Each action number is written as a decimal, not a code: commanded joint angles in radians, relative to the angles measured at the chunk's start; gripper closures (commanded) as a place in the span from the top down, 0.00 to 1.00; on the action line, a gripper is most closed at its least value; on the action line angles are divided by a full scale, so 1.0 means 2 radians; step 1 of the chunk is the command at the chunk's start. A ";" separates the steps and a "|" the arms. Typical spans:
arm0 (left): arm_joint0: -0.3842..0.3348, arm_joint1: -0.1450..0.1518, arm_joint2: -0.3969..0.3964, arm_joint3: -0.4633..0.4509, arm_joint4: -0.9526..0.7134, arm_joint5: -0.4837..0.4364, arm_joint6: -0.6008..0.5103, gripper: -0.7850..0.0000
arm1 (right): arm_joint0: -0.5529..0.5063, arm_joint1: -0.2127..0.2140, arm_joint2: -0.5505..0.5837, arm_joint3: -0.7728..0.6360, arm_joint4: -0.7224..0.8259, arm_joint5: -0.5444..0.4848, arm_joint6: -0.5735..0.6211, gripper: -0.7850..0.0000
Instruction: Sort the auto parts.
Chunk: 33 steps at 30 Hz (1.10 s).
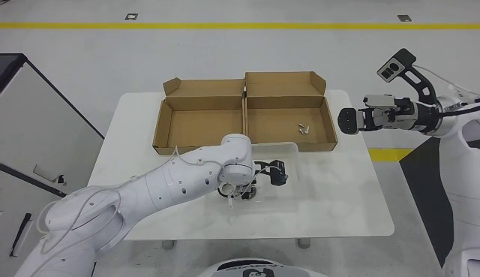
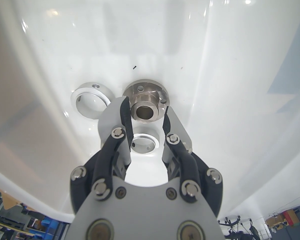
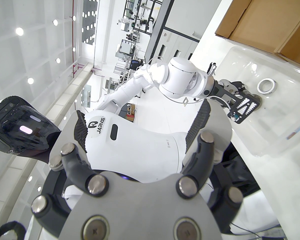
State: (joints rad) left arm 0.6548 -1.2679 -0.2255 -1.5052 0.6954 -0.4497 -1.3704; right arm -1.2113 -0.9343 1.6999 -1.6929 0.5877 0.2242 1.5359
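In the left wrist view my left gripper (image 2: 145, 116) reaches down into a clear plastic tray (image 2: 240, 76). Its fingers (image 2: 125, 116) are open on both sides of the hub of a brass-coloured flanged bushing (image 2: 146, 101), whose flange rests on the tray floor. One aluminium ring (image 2: 92, 99) lies beside the bushing and another ring (image 2: 145, 143) lies under the gripper. From above, the left gripper (image 1: 240, 192) is near the table's front middle. My right gripper (image 1: 346, 119) hovers off the table's right side, open (image 3: 140, 126) and holding nothing.
Two open cardboard boxes stand side by side at the back of the table, the left box (image 1: 199, 123) and the right box (image 1: 289, 119). Small white parts (image 1: 304, 127) lie in the right box. The white table (image 1: 352, 202) is bare to the right.
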 commanded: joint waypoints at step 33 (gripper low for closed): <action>-0.001 -0.015 0.012 0.039 0.003 -0.012 0.012 0.11 | 0.000 0.000 0.000 0.000 0.000 0.000 0.000 1.00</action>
State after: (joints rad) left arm 0.6519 -1.2975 -0.2025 -1.4327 0.7013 -0.4738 -1.3461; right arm -1.2113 -0.9343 1.6999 -1.6929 0.5877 0.2242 1.5359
